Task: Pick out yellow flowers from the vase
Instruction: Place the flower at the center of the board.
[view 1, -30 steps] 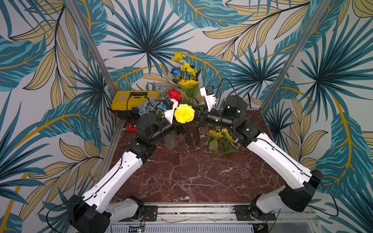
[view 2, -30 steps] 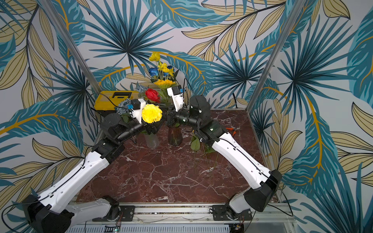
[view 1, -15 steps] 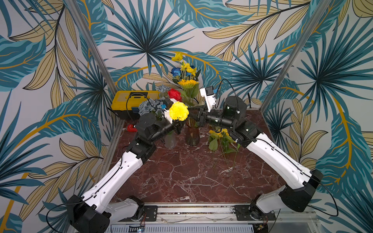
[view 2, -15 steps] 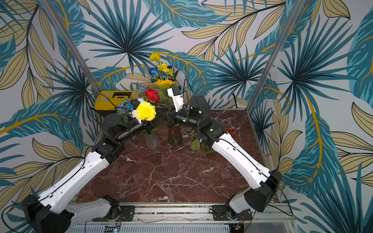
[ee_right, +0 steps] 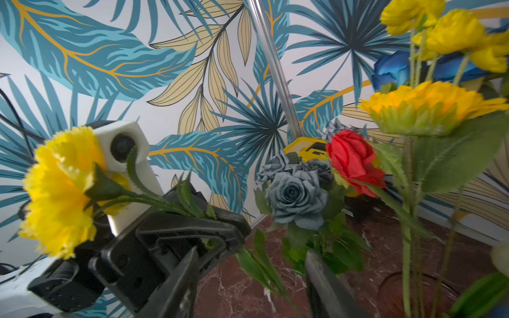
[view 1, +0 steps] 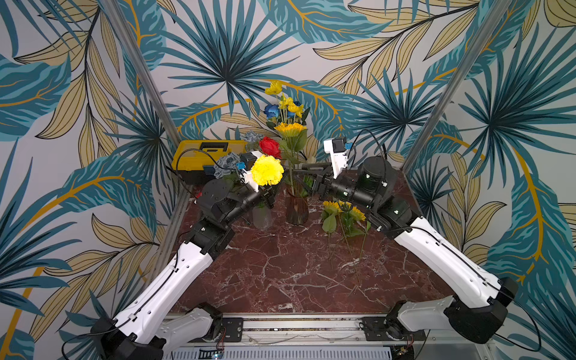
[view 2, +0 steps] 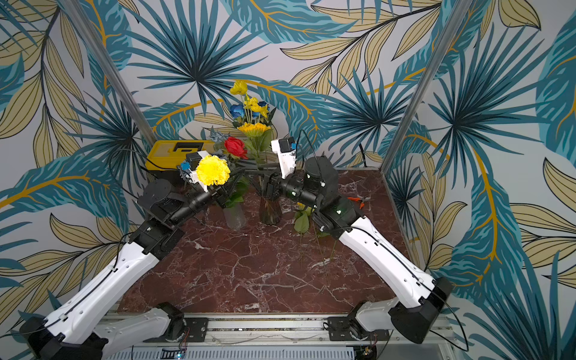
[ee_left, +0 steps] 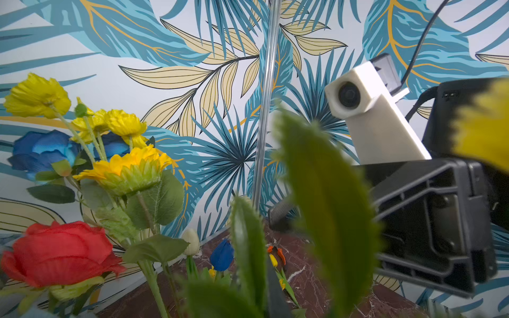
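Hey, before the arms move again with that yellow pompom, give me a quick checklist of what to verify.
1. Left end effector shut on pompom stem: ok.
2. Right end effector open: ok.
3. Stem clear of right fingers: not ok, it runs between them.
4. Stem's lower end free: cannot tell, out of sight.
5. Bare table near laid sunflowers for setting down: ok.
6. Brown vase rid of yellow: not ok, its sunflower and more remain.
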{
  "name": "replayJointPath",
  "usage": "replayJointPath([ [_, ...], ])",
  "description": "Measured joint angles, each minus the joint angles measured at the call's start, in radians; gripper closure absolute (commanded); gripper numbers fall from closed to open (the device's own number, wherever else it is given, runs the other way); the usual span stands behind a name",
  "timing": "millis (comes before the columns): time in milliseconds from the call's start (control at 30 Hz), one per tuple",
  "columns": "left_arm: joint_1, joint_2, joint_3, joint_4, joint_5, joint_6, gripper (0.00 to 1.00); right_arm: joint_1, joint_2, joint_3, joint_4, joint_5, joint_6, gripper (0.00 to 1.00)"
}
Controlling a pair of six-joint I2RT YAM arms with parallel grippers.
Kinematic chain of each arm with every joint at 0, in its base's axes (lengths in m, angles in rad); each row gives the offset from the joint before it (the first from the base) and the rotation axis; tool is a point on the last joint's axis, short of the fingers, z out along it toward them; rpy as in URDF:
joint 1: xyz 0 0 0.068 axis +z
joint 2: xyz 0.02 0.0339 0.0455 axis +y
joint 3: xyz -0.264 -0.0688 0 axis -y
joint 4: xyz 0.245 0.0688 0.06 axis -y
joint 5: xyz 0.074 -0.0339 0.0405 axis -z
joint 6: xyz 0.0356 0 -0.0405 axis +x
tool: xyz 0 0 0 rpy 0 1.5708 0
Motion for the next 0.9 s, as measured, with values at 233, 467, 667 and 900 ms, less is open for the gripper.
replayJointPath([
  [233,-0.011,0.02,0.061,0.0,0.046,-0.066,0.9,0.0,-0.132,-0.098,-0.1,0.26,-0.059,0.3],
  [467,-0.092,0.091,0.117,0.007,0.075,-0.122,0.89,-0.002,-0.255,-0.2,-0.194,0.536,-0.073,0.27],
  [667,-0.19,0.233,0.204,-0.037,0.057,-0.13,0.9,-0.008,-0.324,-0.213,-0.296,0.762,-0.075,0.27],
  [900,-0.254,0.487,0.385,-0.178,0.013,-0.15,0.9,-0.032,-0.43,-0.258,-0.408,0.974,-0.045,0.27],
])
